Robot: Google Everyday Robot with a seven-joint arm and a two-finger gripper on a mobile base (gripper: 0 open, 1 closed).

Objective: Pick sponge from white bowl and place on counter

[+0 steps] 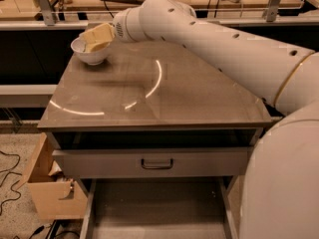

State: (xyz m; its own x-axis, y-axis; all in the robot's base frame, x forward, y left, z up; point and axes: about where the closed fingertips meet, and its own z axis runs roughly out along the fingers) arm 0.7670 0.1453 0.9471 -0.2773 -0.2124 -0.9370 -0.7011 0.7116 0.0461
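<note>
Camera view: the gripper (95, 38) reaches from the right over the white bowl (91, 58), which stands on the worktop (164, 98). A yellow bit of the sponge (88, 47) shows inside the bowl, right under the gripper's tip and mostly hidden by it. Whether the gripper is clenched or released, I cannot tell

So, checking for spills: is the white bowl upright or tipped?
Upright: the white bowl stands on the counter, rim level; the pincer hangs over it.
</note>
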